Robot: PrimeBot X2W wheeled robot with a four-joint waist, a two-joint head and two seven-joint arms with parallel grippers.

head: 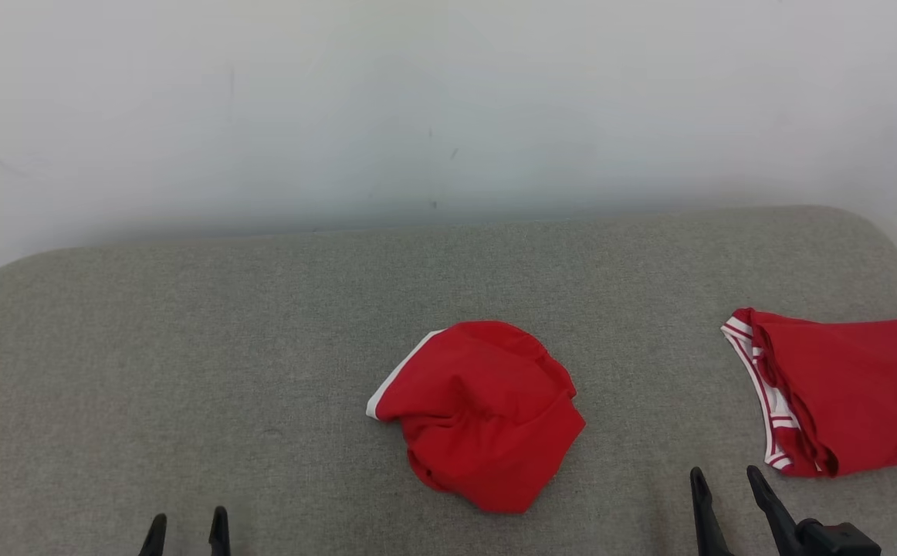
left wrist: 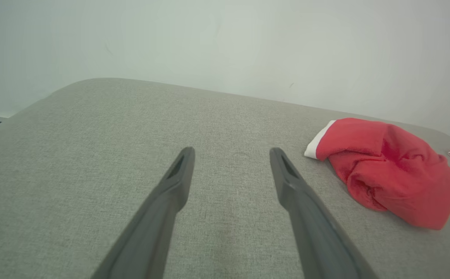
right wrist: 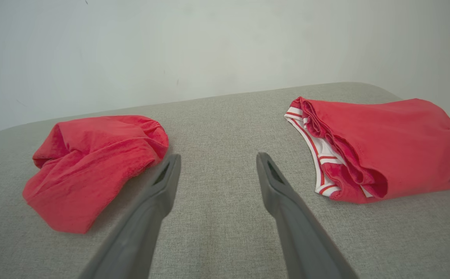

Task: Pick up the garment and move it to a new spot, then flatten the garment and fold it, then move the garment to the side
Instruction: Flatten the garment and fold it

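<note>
Shows, in the head view, the left pincer (head: 187, 519) at 7 o'clock, fingers apart, gripping nothing, tips over the bare grey upholstered surface (head: 186, 332). Confirms the same from the left wrist view: left pincer (left wrist: 231, 152) spread wide above the fabric, well apart from the cloth at 2 o'clock. Puts the crumpled red garment (head: 487, 417) just below the middle of the head view, toward 6 o'clock, bunched into a rounded heap with a white band (head: 402, 371) along its 10 o'clock edge, touched by neither pincer. Places the right pincer (head: 725, 472) at 5 o'clock, fingers likewise apart and empty, between the heap and the second red garment (head: 850, 386). Finds that second piece at 3 o'clock, lying flatter, red-and-white striped trim (head: 765, 401) on its 9 o'clock side, running off the frame edge. Sets, from the right wrist view, the right pincer (right wrist: 218, 156) with the heap (right wrist: 93, 166) at 9 o'clock and the flatter piece (right wrist: 383, 147) at 3 o'clock. Backs everything with a pale wall (head: 448, 100) at 12 o'clock
</note>
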